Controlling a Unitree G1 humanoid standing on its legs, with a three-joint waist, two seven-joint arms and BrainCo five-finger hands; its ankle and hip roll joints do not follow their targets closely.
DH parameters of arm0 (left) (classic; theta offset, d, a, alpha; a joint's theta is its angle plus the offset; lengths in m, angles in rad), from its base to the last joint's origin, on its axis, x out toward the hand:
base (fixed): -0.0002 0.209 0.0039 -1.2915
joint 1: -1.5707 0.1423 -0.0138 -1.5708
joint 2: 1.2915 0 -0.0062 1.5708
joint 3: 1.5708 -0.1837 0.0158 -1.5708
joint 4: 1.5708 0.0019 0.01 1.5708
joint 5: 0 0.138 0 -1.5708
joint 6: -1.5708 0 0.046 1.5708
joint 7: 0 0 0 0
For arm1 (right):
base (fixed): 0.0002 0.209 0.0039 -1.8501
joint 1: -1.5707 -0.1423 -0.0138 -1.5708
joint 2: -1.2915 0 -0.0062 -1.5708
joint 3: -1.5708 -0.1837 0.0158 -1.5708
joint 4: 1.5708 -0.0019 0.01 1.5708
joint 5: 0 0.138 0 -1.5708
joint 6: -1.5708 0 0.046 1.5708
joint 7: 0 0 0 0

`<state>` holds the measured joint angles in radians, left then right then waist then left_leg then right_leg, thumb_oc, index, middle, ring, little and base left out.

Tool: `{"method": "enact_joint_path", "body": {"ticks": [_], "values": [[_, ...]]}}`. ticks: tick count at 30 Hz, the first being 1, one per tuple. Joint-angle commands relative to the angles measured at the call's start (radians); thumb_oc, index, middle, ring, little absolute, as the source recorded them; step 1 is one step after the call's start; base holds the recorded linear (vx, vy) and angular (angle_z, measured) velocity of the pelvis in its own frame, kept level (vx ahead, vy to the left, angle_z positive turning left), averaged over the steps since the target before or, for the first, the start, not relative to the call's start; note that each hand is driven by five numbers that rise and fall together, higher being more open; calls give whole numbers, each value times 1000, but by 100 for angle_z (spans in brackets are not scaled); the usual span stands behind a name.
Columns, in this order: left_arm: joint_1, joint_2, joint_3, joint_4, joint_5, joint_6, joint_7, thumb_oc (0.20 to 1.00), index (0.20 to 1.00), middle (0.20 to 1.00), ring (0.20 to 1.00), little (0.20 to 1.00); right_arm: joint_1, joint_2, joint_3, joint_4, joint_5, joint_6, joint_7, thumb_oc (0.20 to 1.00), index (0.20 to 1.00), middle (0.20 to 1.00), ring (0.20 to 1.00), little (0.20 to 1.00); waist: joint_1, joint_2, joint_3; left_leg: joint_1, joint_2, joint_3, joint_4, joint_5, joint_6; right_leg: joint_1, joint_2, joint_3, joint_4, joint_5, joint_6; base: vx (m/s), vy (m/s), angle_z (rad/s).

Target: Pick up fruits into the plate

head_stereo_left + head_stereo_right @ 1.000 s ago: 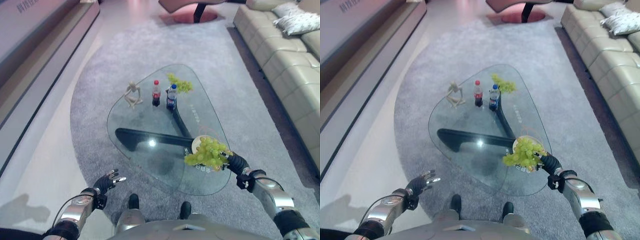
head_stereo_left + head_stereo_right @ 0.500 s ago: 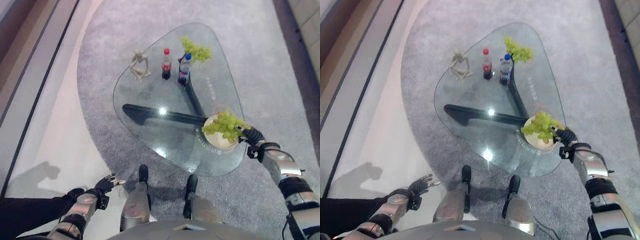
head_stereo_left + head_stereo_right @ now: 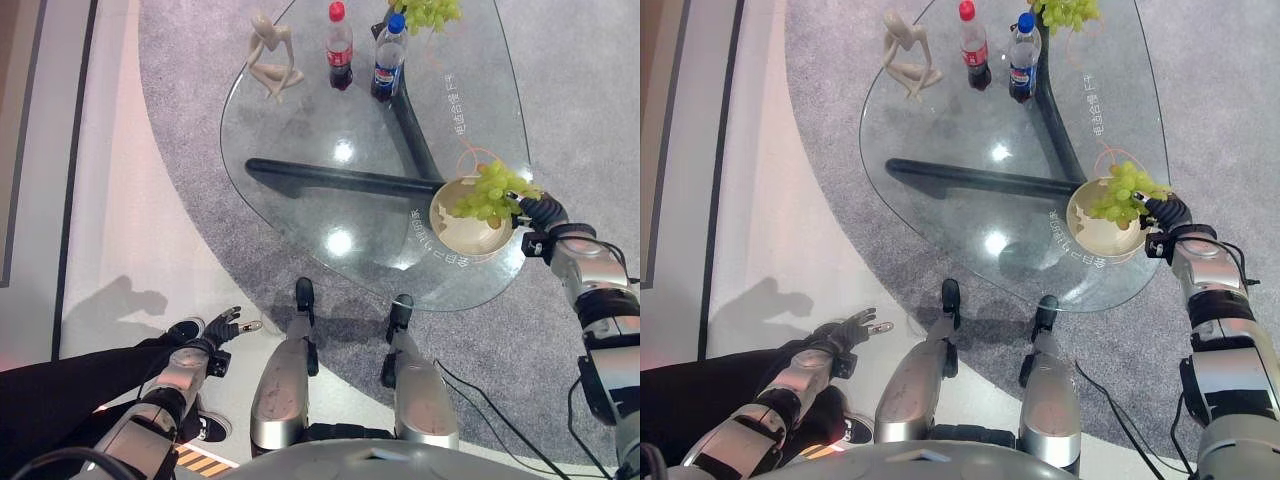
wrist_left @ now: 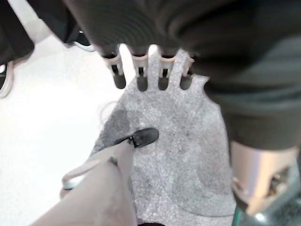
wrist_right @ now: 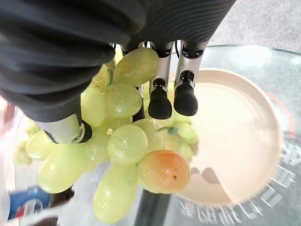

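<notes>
Right wrist view showed the right hand (image 5: 164, 94) with its fingers and thumb curled round a bunch of green grapes (image 5: 120, 141), one grape at the bottom of the bunch reddish. The bunch hung from the hand over the cream plate (image 5: 244, 141), above the plate's side nearest the hand, not resting on it as far as could be told.

From the head camera, the plate (image 3: 462, 232) sat near the right-hand edge of the glass surface (image 3: 300, 120), and the held grapes (image 3: 490, 192) covered its far right rim, with the right hand (image 3: 541, 211) just beside them at the surface's edge. A dark forked base showed through the glass.

At the far end of the surface stood a pale figurine (image 3: 271, 53), a dark cola bottle with a red cap (image 3: 340, 46) and a second bottle with a blue cap (image 3: 388, 58), the two bottles near each other. A second bunch of green grapes (image 3: 432, 12) lay just beyond the blue-capped bottle.

The left hand (image 3: 222, 328) hung low, well apart from the surface, over the pale floor at the edge of the grey carpet (image 3: 180, 120); its fingers were straight and spread, holding nothing. A person's dark trouser leg and a sneaker (image 3: 186, 328) showed right next to that arm.
</notes>
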<state>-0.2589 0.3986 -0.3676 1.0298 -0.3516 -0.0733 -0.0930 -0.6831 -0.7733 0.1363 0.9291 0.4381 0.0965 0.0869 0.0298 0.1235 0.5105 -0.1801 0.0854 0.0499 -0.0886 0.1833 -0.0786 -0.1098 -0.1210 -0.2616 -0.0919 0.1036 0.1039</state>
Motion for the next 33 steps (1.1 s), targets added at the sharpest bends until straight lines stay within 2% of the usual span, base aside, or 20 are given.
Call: {"method": "enact_joint_path", "body": {"ticks": [1,8,17,19,27,33], "values": [[-24,-9,-62,30,-9,-15,14,1000,1000,1000,1000,1000,-103,-97,65,8,-38,-12,-23,200,200,200,200,200,-1,-15,-1,42,-45,8,24,-172,5,-84,-31,26,173,-136,-7,-33,19,1],[-43,-4,-86,0,-19,-8,13,1000,1000,1000,1000,1000,-189,-102,143,102,-198,29,-82,200,200,200,200,200,4,12,9,7,-50,21,30,-158,6,-129,-36,27,184,-129,-7,-46,12,-2],[-83,-5,-115,-16,-23,5,25,1000,1000,1000,1000,1000,-254,-60,231,147,-345,94,-185,209,209,209,209,209,14,15,10,-22,-51,26,31,-151,9,-162,-32,22,187,-122,-5,-42,-15,-2],[-91,-7,-119,-15,-21,6,28,1000,1000,1000,1000,1000,-254,-44,247,157,-387,106,-196,1000,1000,1000,1000,1000,17,13,10,-26,-51,27,31,-150,9,-166,-33,21,188,-120,-4,-16,-1,0],[-118,-7,-122,-13,-15,25,33,1000,1000,1000,1000,1000,-245,-1,259,199,-396,100,-231,1000,1000,1000,1000,1000,26,1,9,-18,-52,29,25,-151,13,-158,-32,13,182,-115,-1,-21,-6,1],[-128,-4,-113,3,-6,31,28,1000,1000,1000,1000,1000,-210,29,245,206,-378,93,-236,1000,1000,1000,1000,1000,30,-20,2,-3,-50,29,22,-156,14,-138,-30,9,171,-108,4,-19,-1,5]]}}
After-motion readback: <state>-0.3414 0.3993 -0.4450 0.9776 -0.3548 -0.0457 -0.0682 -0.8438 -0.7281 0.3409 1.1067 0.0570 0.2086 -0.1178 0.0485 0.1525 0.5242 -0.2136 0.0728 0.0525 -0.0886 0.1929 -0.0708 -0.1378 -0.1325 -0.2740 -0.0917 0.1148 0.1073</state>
